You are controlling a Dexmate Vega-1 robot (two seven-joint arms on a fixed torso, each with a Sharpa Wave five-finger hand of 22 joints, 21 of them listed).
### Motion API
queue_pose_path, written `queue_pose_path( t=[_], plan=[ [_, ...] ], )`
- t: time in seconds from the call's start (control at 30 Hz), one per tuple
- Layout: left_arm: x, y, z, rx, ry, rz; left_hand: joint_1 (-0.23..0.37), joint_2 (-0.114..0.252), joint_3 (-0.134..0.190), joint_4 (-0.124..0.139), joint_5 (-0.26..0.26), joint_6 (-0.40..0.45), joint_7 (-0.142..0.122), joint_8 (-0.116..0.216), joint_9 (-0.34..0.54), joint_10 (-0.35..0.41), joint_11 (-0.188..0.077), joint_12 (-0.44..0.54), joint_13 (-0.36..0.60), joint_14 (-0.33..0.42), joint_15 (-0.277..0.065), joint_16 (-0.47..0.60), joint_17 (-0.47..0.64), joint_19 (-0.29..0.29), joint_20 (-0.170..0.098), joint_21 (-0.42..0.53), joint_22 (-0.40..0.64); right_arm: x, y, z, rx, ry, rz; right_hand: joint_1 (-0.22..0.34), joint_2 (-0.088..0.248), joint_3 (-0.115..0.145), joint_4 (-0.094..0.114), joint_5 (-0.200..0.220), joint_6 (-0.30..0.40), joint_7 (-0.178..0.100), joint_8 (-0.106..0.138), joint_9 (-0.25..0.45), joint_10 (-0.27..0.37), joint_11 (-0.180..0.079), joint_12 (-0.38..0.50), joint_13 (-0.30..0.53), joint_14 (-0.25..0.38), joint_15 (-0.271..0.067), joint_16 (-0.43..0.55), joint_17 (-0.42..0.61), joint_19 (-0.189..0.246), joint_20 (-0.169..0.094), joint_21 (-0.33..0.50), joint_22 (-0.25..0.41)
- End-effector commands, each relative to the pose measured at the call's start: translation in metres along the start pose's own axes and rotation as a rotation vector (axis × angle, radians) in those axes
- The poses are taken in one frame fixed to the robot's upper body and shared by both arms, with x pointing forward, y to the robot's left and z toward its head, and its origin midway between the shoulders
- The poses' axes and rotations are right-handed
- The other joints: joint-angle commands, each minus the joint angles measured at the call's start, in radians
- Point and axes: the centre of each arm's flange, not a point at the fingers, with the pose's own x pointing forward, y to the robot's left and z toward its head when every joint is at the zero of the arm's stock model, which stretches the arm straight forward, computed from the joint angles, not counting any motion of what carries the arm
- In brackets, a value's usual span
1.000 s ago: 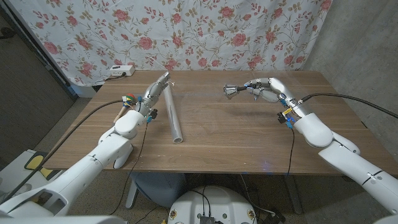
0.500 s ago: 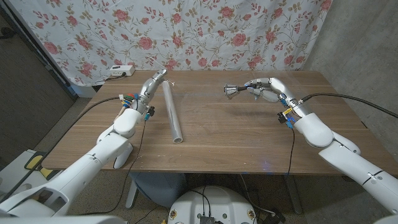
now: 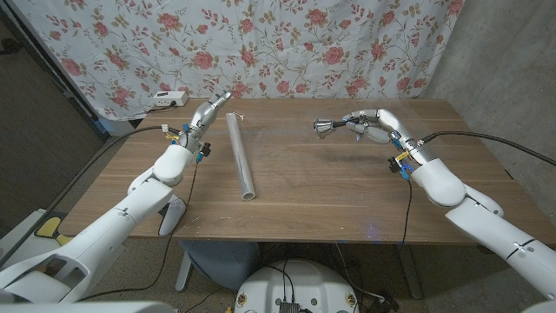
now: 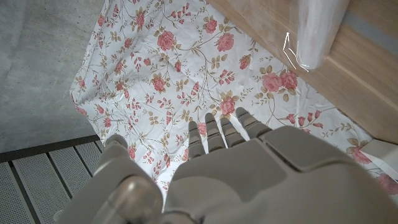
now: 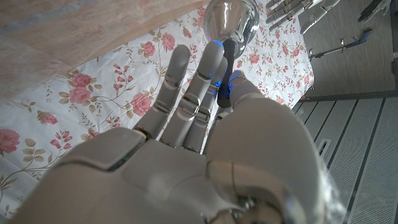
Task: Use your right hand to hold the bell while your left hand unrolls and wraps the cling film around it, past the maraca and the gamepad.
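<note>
My R hand (image 3: 369,123) pinches bell (image 3: 323,127) by handle; rigid, slick metal. L hand (image 3: 208,110) empty, fingers straight, beside cling film (image 3: 241,156): light roll, take far end.

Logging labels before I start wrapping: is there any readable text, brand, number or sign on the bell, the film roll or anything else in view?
None can be read.
Bell: no marking visible.
Cling film roll: plain, no print visible.
White box at the table's far edge: too small to read.
</note>
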Motion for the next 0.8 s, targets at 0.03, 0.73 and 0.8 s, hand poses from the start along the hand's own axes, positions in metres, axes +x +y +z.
queue_pose_path(
  t=[0.03,0.73,0.8],
  plan=[
    [0.006,0.012,0.006,0.114,-0.026,0.014,0.014,-0.002,0.001,-0.006,-0.004,-0.028,0.002,-0.016,0.005,0.005,-0.001,-0.002,0.004,-0.010,-0.005,-0.009,0.003,-0.001,-0.012,-0.007,0.002,-0.001,-0.002,0.001,-0.005,0.001,-0.007,0.008,-0.001,0.010,0.000,0.006,0.013,0.003,-0.005,0.003,0.004,-0.006,-0.002,0.002,0.011,-0.015,-0.002,0.006,-0.005,-0.144,0.009,0.000],
    [0.013,0.021,0.022,0.375,-0.102,-0.042,0.090,-0.023,0.015,-0.028,-0.001,-0.082,-0.006,-0.024,0.008,-0.019,-0.025,-0.022,0.007,-0.014,-0.016,-0.010,0.003,0.027,-0.008,-0.004,0.001,-0.002,-0.006,0.000,-0.010,0.003,-0.016,0.006,-0.003,0.015,-0.001,0.006,0.013,0.001,-0.011,0.006,0.003,-0.008,-0.007,0.004,0.012,-0.015,-0.016,0.013,-0.014,-0.144,0.026,-0.022],
    [0.012,0.021,0.027,0.456,-0.135,-0.044,0.130,-0.034,0.022,-0.032,0.003,-0.130,-0.016,-0.032,0.009,-0.025,-0.029,-0.026,0.008,-0.014,-0.017,-0.011,0.004,0.033,-0.010,-0.006,0.001,-0.002,-0.007,0.000,-0.012,0.001,-0.015,0.006,-0.003,0.016,-0.001,0.006,0.014,0.001,-0.011,0.006,0.004,-0.008,-0.007,0.005,0.012,-0.015,-0.018,0.012,-0.014,-0.144,0.028,-0.024]
  ],
)
